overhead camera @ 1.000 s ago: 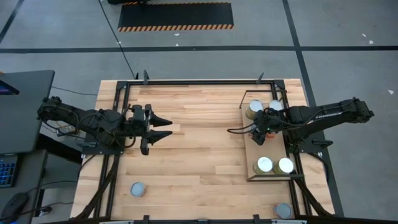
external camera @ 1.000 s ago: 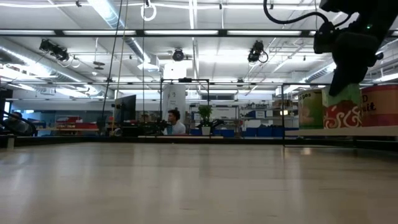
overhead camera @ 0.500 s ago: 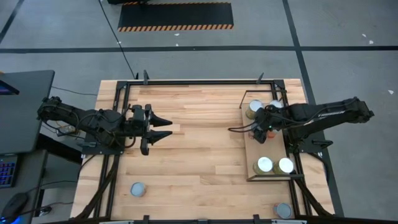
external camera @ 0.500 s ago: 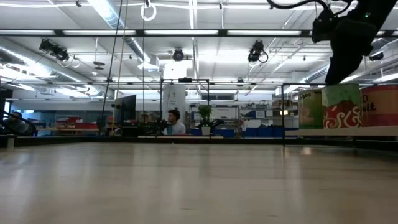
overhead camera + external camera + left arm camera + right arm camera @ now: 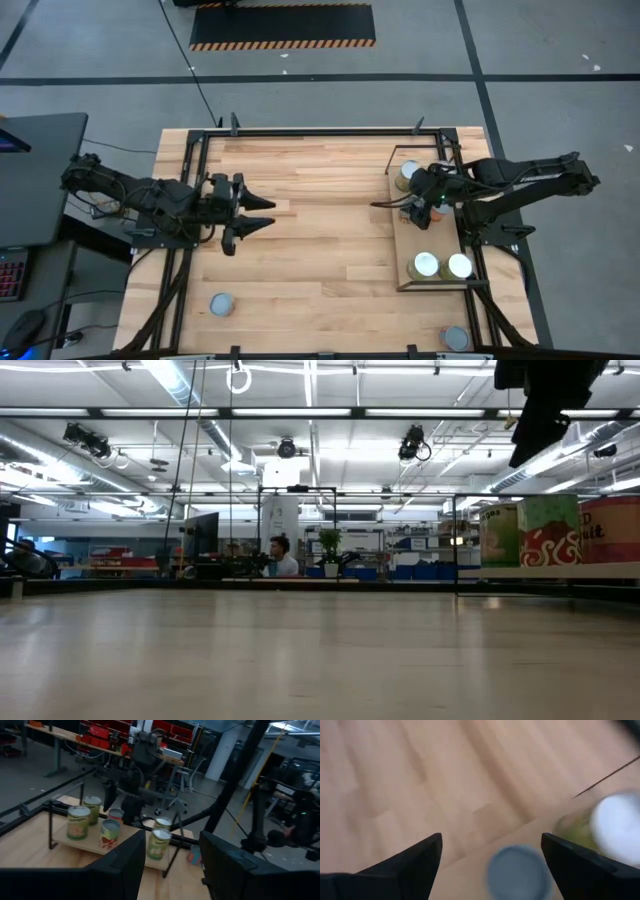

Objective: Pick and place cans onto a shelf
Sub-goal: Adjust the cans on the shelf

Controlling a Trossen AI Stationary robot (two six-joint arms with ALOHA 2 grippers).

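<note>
A: Right gripper (image 5: 407, 201) hovers over the shelf (image 5: 403, 262), fingers spread, grasping nothing. Six cans (image 5: 424, 265) stand on the shelf; two wait off it, near the surface's front edge.

B: They look rigid, smooth and likely slippery; grip mid-wall. Labels unreadable. Left gripper (image 5: 262, 212) waits well left of the shelf, fingers parted, empty.

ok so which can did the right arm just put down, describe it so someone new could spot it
Find the shelf, the black-framed wood panel on the table's right side. Six cans stand on it, and the can you want is the middle one in the row nearer the left arm, directly under the right gripper, whose jaws are open above it. It alone has a red-and-white label; the neighbours are red and green.
</note>
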